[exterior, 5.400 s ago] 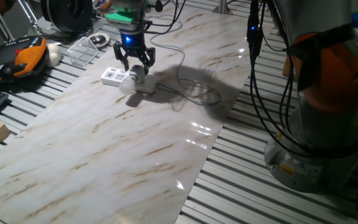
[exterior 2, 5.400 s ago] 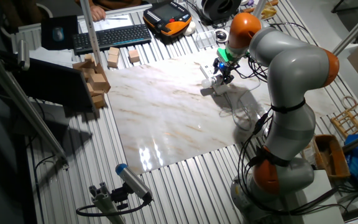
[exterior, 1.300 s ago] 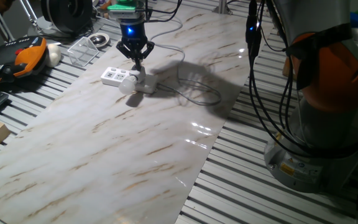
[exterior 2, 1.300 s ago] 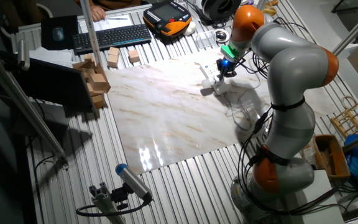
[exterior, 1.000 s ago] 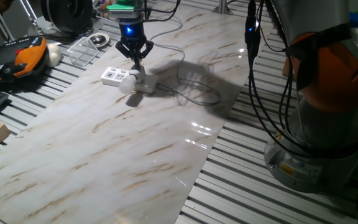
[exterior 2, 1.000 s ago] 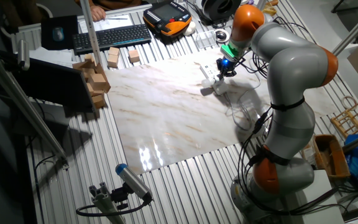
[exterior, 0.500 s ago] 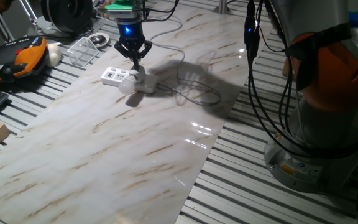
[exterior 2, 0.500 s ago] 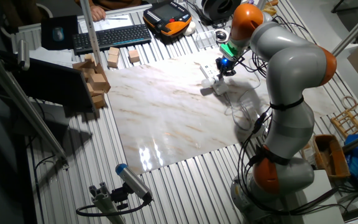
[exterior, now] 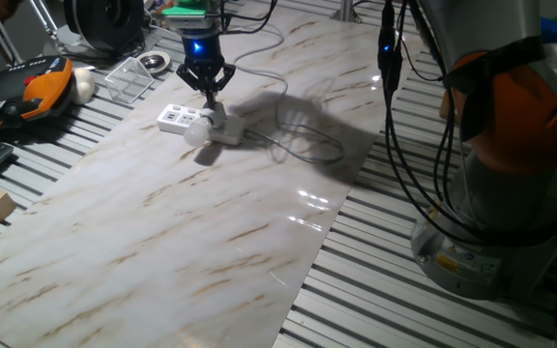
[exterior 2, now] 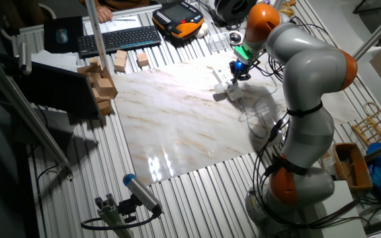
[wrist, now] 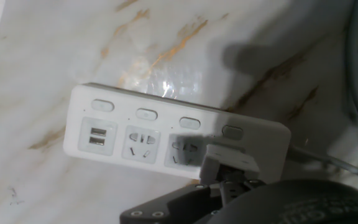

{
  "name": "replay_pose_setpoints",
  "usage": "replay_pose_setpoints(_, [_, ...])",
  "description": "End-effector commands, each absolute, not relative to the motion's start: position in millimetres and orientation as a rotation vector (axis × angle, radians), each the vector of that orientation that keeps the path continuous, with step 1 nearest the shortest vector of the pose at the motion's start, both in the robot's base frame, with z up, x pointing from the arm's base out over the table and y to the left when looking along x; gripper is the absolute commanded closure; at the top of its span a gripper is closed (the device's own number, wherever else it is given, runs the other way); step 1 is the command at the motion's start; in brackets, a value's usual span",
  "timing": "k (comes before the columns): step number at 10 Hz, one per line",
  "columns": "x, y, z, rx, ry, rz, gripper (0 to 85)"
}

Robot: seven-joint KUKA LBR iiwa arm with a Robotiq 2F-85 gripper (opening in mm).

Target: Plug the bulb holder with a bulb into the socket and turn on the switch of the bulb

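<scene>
Gripper (exterior: 210,89): jaws narrow, above bulb holder (exterior: 217,124) | socket (exterior: 184,120): flat white plastic strip, marble tabletop (exterior: 191,222)

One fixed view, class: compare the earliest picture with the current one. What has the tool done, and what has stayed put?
The tool has closed its fingers, which were spread wide over the bulb holder earlier, and now stands narrow and upright, tips just above the holder. The socket, holder and bulb lie where they were on the table, and the bulb is unlit as before.
</scene>
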State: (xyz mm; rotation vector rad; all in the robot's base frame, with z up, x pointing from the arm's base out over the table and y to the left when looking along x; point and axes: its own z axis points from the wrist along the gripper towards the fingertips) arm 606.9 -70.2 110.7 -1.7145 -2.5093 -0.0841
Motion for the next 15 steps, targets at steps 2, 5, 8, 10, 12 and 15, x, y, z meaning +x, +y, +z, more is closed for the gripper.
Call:
replay_pose_setpoints(2, [605,-70,110,-1.709,-2.508,-0.082,85.0])
replay_pose_setpoints(5, [600,-64,126,-1.661,-2.505,-0.081,85.0])
replay_pose_setpoints(8, [593,-61,136,-1.612,-2.515,-0.112,85.0])
replay_pose_setpoints(10, [590,-58,141,-1.589,-2.548,-0.13,85.0])
replay_pose_setpoints(12, [592,-56,140,-1.578,-2.574,-0.126,85.0])
replay_pose_setpoints(15, [592,-57,143,-1.574,-2.62,-0.112,85.0])
